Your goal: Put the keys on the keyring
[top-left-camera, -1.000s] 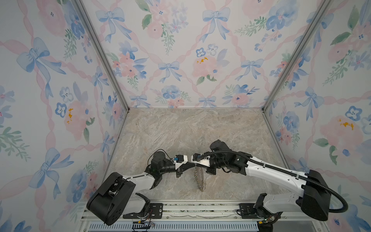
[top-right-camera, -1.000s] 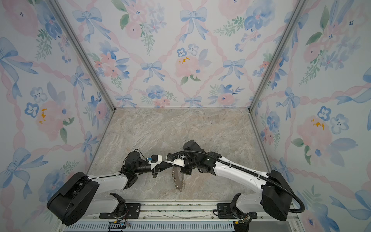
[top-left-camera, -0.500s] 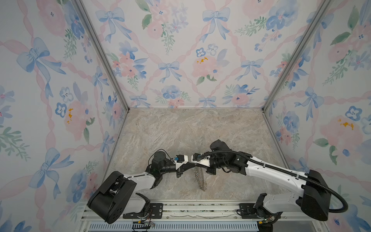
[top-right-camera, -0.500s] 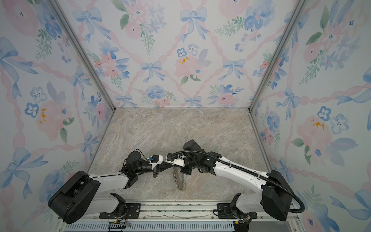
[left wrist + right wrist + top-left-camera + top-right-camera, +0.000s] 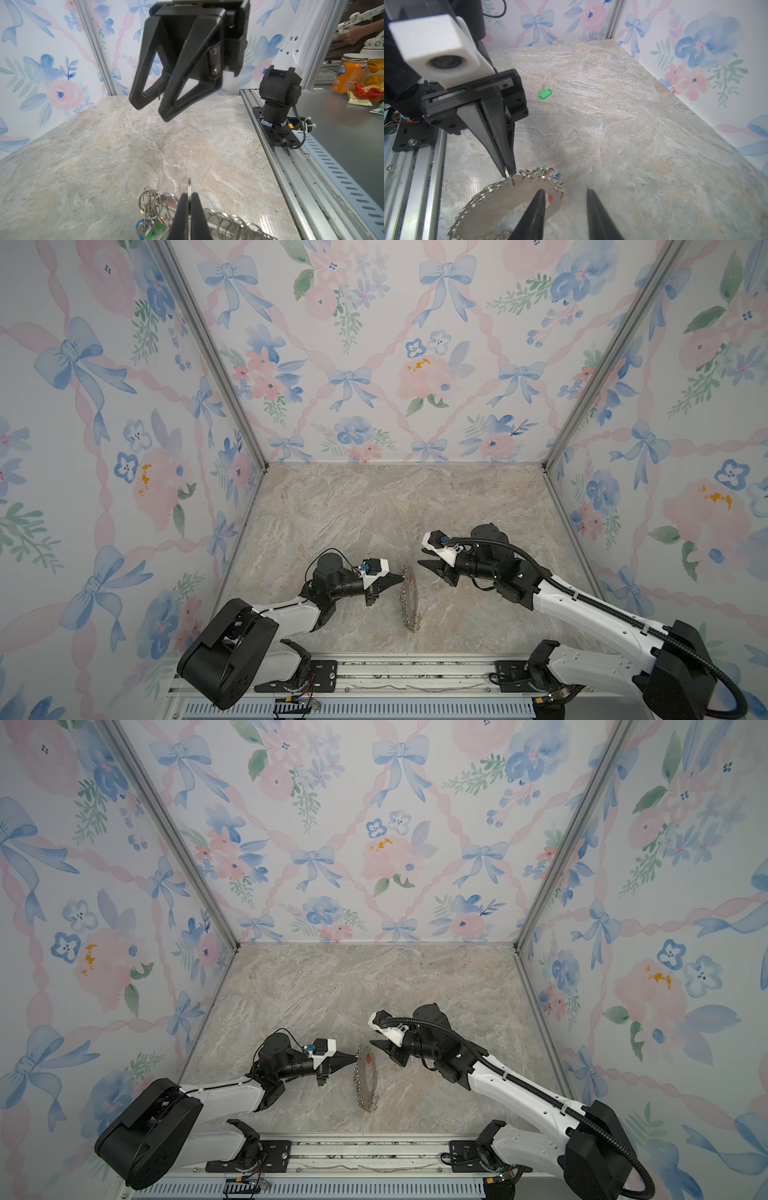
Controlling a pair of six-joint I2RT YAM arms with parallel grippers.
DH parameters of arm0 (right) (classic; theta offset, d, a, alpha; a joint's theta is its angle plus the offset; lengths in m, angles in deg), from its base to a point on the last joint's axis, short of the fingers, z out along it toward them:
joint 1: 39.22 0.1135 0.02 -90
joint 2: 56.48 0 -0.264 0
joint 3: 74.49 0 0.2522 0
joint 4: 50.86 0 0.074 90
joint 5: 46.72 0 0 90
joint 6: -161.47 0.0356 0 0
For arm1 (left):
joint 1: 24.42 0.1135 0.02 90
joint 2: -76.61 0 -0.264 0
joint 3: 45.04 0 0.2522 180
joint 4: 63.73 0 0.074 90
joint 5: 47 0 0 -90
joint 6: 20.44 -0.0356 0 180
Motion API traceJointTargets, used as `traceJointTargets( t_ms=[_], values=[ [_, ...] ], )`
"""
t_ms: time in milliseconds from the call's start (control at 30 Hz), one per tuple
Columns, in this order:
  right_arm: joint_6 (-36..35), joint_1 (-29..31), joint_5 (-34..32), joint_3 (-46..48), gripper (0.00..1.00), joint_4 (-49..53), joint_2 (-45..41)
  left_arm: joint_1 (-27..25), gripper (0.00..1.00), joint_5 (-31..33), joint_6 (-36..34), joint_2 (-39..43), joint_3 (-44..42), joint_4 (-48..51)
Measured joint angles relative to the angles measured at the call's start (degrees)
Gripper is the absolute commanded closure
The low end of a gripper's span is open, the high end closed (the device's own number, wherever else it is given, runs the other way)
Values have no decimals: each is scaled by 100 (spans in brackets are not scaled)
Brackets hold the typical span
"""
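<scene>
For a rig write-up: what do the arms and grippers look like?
The left arm and right arm have white links and black joints; a ribbed black hose runs along the right one. The left gripper and right gripper have black tapered fingers and white camera blocks.

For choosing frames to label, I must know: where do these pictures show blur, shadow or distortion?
Right wrist view: the keyring is sharp, the white camera block on the left gripper is blurred, a soft shadow lies on the table. Both top views: the straight frame posts lean outward. Left wrist view: even light, right gripper sharp.
</scene>
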Motion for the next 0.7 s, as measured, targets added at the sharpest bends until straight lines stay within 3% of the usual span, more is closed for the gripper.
traceJointTargets(
  t_ms=[200, 300, 400, 567, 700],
  values=[
    [1025, -369, -566, 129, 57, -597, 278, 0, 100, 791, 608, 452, -63, -111],
    [1722, -654, -817, 81, 46, -796, 629, 0, 100, 1445, 986, 835, -79, -151],
    [2363, -791, -951, -96, 42, -848, 1180, 0, 100, 2129, 1255, 1357, -175, -122],
    [3123, -645, -1102, -446, 27, -968, 2162, 0, 100, 3359, 1440, 2485, -155, 339],
    [3547, -319, -1266, -894, 23, -1029, 2852, 0, 100, 4365, 1523, 3051, 61, 780]
  ],
)
